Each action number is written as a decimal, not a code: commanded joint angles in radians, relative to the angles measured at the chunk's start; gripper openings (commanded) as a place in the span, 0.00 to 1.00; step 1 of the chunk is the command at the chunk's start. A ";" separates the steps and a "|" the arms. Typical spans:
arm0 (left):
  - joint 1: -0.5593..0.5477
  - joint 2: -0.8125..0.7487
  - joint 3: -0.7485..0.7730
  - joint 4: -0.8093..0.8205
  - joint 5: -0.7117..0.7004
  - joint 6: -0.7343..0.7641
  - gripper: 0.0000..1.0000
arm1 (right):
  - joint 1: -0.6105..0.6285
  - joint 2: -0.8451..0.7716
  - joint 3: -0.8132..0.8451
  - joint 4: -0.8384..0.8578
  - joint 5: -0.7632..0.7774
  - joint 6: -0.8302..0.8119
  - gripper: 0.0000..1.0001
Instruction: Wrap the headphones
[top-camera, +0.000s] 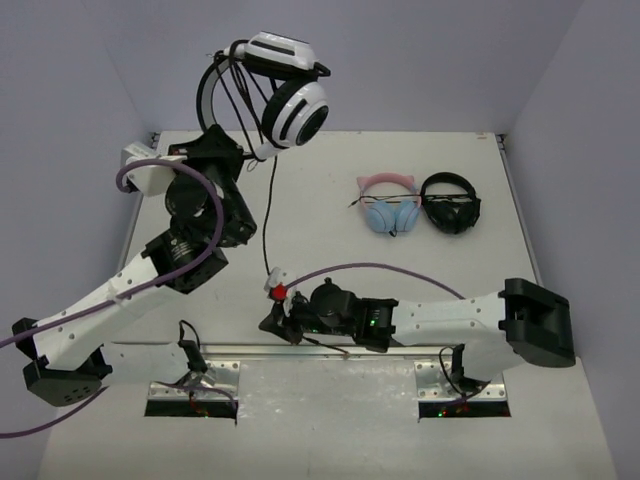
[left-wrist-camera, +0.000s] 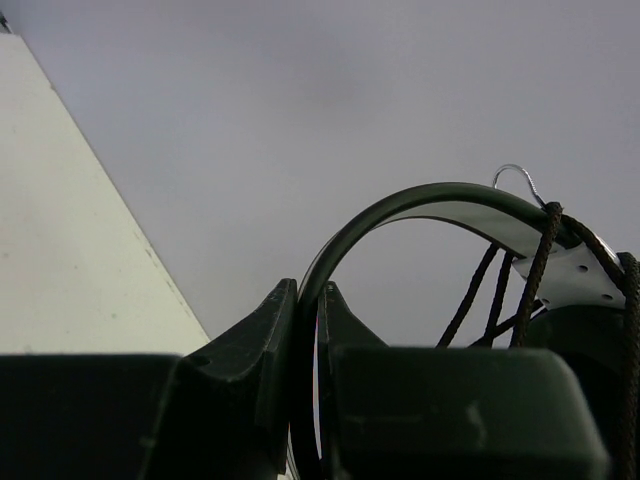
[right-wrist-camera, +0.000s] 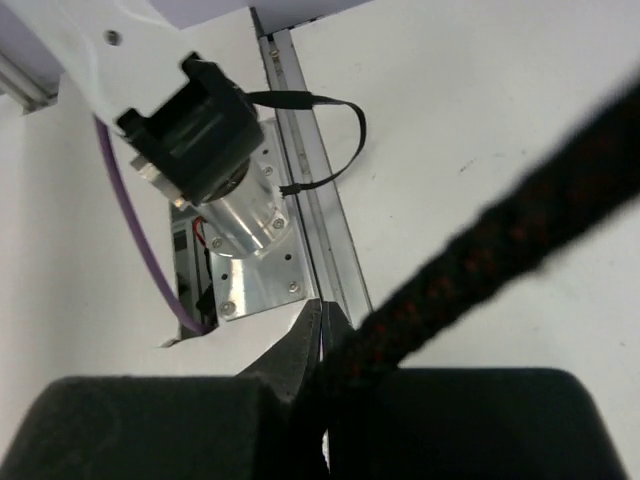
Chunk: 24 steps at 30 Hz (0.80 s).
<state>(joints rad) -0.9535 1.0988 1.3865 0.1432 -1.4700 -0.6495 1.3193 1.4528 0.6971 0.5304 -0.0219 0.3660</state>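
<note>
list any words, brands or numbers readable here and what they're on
None can be read. The white over-ear headset with black cushions, its thin black cable, the pink-and-blue cat-ear headphones and the all-black headphones show no legible print in any view.

1. Pink-and-blue cat-ear headphones (top-camera: 388, 205) lie flat on the white worktop (top-camera: 330, 160), right of centre, toward the far edge.
2. All-black headphones (top-camera: 450, 203) lie just beside them, nearer the right edge.
</note>
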 joint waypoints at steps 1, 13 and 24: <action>0.065 0.050 0.059 -0.002 -0.173 0.010 0.00 | 0.095 -0.071 0.197 -0.430 0.165 -0.156 0.01; 0.260 0.150 -0.199 0.218 0.128 0.293 0.00 | 0.334 -0.181 0.594 -1.029 0.236 -0.340 0.01; 0.282 0.023 -0.751 0.481 0.624 0.384 0.00 | 0.319 -0.129 0.964 -1.400 0.608 -0.565 0.01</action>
<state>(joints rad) -0.6792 1.2144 0.7105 0.3893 -1.0462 -0.2356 1.5677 1.3148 1.6157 -0.7567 0.4427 -0.0628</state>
